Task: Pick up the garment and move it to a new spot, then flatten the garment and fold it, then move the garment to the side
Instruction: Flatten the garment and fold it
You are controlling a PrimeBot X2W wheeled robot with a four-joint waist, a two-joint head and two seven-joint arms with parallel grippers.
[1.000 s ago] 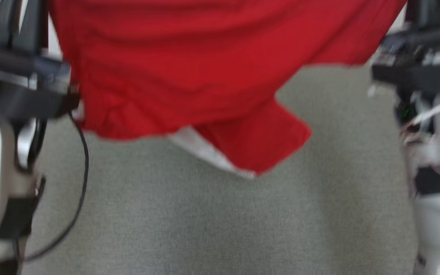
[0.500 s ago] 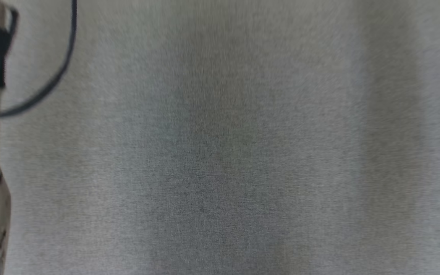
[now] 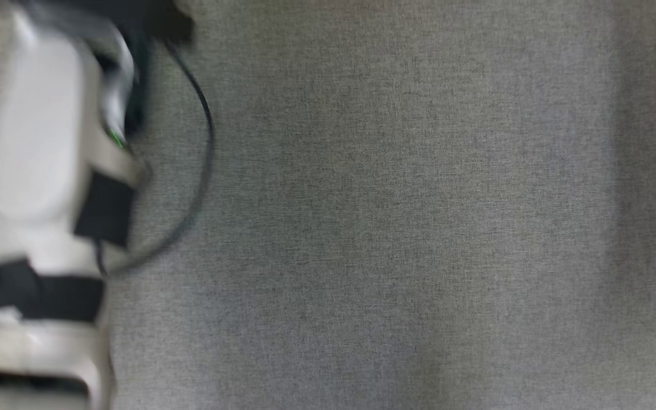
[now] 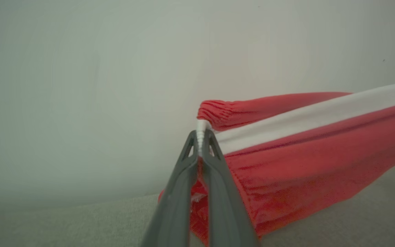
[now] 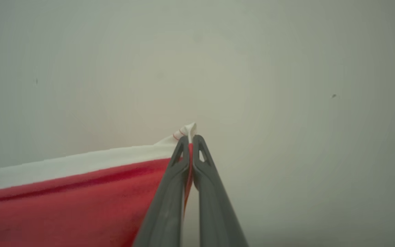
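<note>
The red garment (image 4: 303, 164) hangs stretched between my two grippers above the grey surface (image 3: 390, 228); whether its lower folds touch it, I cannot tell. From the left wrist it runs off toward 3 o'clock, from the right wrist toward 8 o'clock. My left gripper (image 4: 201, 137) is pinched tight on the white band (image 4: 307, 116) at one corner, and my right gripper (image 5: 190, 139) on a white-edged corner too. I judge the cloth light, soft and limp. Such thin pinches could slip, so the trimmed corners look like my best holds. My left forearm (image 3: 37, 142) sits at 9 o'clock in the head view.
</note>
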